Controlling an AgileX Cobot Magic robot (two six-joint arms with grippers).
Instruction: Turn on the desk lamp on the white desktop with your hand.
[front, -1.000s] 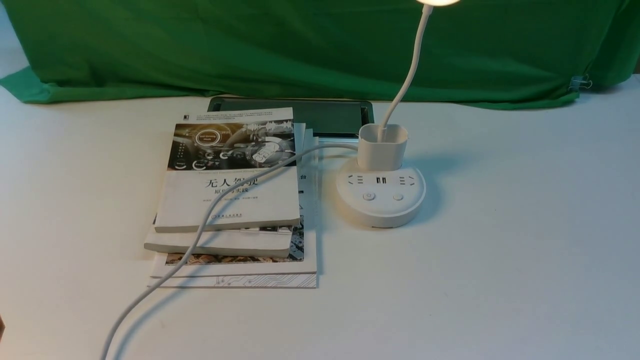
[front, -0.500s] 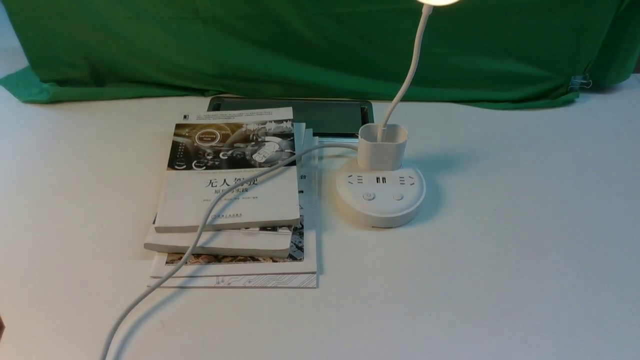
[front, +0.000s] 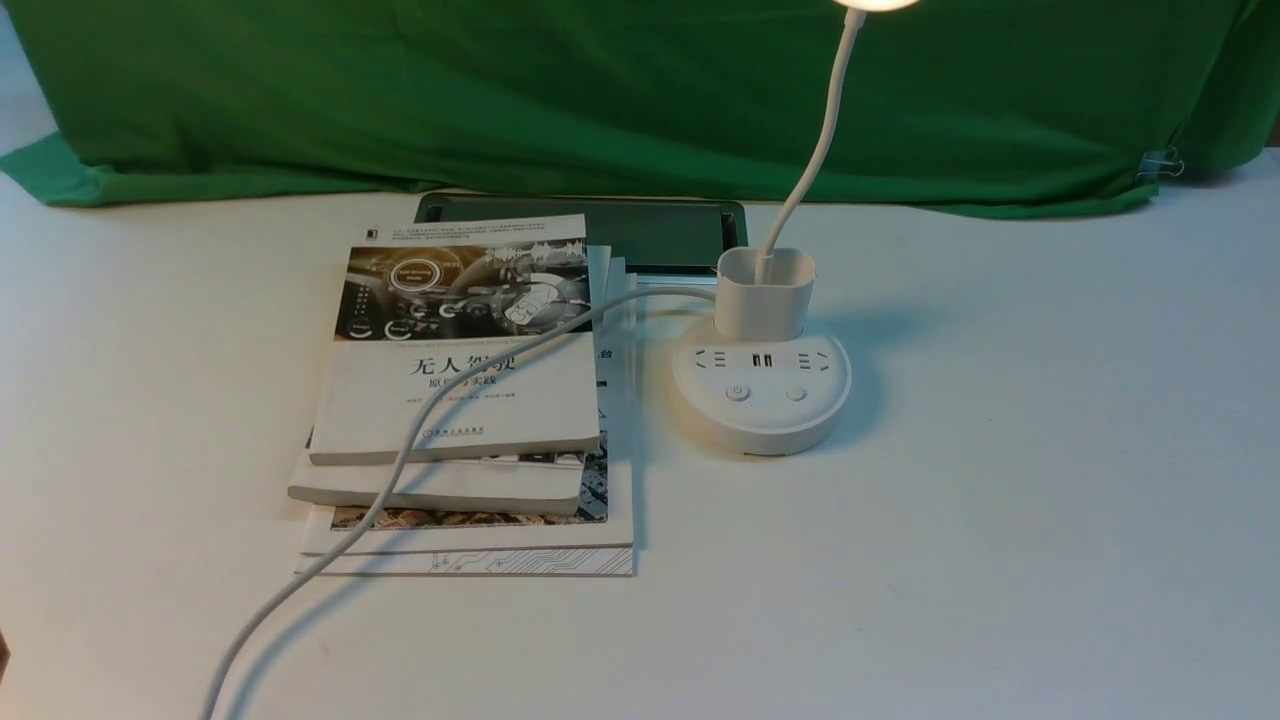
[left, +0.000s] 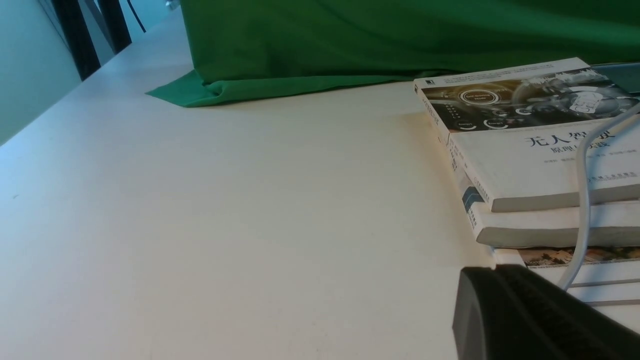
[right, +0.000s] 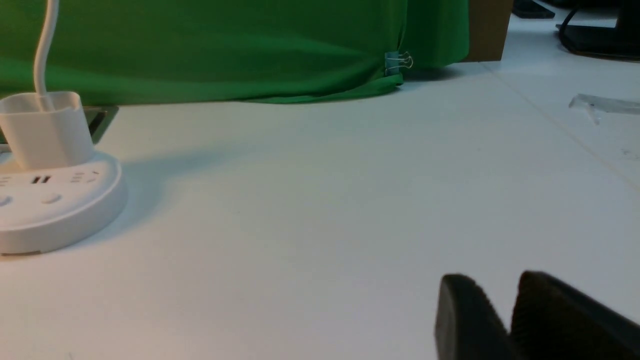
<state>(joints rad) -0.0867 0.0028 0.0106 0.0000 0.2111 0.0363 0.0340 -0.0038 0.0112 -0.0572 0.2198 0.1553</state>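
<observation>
The desk lamp stands on the white desktop (front: 1000, 520) right of centre: a round base (front: 762, 400) with sockets and two buttons (front: 738, 393), a squarish cup (front: 765, 295) and a gooseneck (front: 815, 150). Its head (front: 877, 4) glows at the top edge. Neither hand shows in the front view. My left gripper (left: 495, 270) is shut and empty, low over the desktop beside the books. My right gripper (right: 492, 281) is part open and holds nothing, low over the desktop and well apart from the lamp base (right: 55, 205).
A stack of books (front: 460, 400) lies left of the lamp, with the white cable (front: 400, 470) running across it to the front edge. A dark flat tray (front: 640, 230) lies behind the books. The green cloth (front: 600, 90) closes off the back.
</observation>
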